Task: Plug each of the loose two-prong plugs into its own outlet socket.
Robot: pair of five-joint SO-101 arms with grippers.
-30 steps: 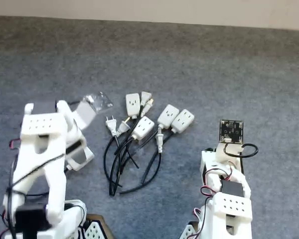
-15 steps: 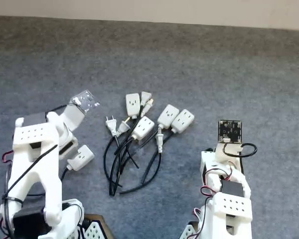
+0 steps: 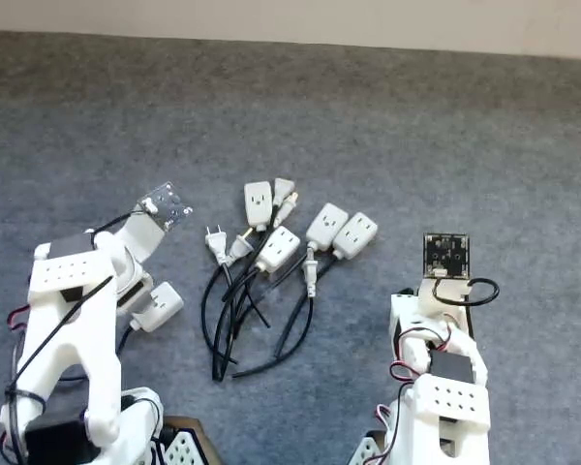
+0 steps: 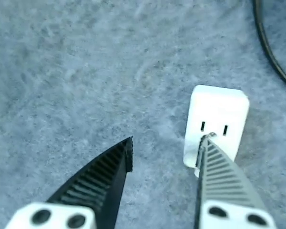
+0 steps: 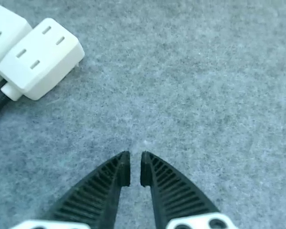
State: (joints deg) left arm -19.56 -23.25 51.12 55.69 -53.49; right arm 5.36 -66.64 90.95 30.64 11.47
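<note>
Several white outlet sockets and two-prong plugs on black cords lie bunched mid-carpet: a socket (image 3: 279,247), a plug (image 3: 215,242), and a pair of sockets (image 3: 354,234) side by side. One lone socket (image 3: 158,305) lies beside the left arm (image 3: 77,281). In the left wrist view my left gripper (image 4: 167,143) is open over bare carpet, and one fingertip (image 4: 206,143) sits at the edge of that socket (image 4: 217,119), whose two slots face up. My right gripper (image 5: 135,169) is shut on nothing, low over the carpet, a short way from the socket pair (image 5: 40,57).
Black cords (image 3: 232,329) loop from the cluster toward the near edge between the two arms. The right arm (image 3: 443,378) stands near the front right. Grey carpet stretches open beyond the cluster up to a pale strip at the far edge.
The left arm has shifted a little to the left, near the lone socket. The right arm and the cluster have not moved.
</note>
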